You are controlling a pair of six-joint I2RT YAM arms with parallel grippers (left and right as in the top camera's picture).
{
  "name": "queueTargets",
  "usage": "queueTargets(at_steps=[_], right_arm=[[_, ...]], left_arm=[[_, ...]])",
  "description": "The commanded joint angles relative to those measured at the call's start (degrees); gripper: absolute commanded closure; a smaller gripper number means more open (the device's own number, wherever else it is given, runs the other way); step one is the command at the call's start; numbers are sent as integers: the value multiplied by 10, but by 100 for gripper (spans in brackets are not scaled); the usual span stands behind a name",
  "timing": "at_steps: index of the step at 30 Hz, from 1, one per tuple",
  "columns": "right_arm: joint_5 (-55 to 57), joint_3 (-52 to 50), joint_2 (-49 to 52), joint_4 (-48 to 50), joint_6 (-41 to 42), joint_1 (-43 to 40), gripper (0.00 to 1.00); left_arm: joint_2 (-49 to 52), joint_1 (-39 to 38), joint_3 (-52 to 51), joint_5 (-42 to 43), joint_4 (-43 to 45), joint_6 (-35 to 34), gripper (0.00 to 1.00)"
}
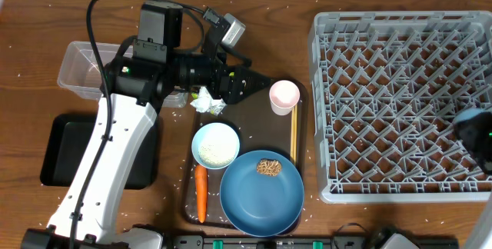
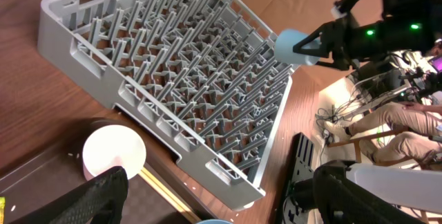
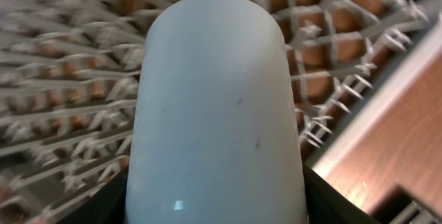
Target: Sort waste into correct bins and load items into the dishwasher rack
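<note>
Wooden table (image 1: 23,18), cleanup job looks barely started to me.
Left gripper (image 2: 221,182) hangs wide open and empty over the brown tray (image 1: 254,130) right by the crumpled paper (image 1: 207,101), lined up for a grab I'd guess. Over at the grey rack (image 1: 403,103), the right gripper (image 3: 215,193) is clamped on the light-blue cup (image 3: 217,99), smooth, pale and plain, held above the rack's right side, presumably to drop between pegs.

brown serving tray (image 1: 257,130) mid-table | wooden table (image 1: 261,18) dark brown grain | cables (image 2: 336,117) on floor past table edge | beige-trousered legs (image 2: 404,124) near cables
</note>
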Motion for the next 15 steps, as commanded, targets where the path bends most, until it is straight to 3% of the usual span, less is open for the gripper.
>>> queueTargets(at_steps=[1, 10, 15], right_arm=[[2, 5, 42, -2, 12, -29, 52], [-40, 5, 148, 5, 18, -36, 48], [-42, 6, 170, -9, 18, -36, 22]], left_arm=[[-2, 3, 7, -7, 1, 3, 14], [-2, 3, 7, -9, 1, 3, 14], [-1, -4, 5, -76, -1, 3, 14]])
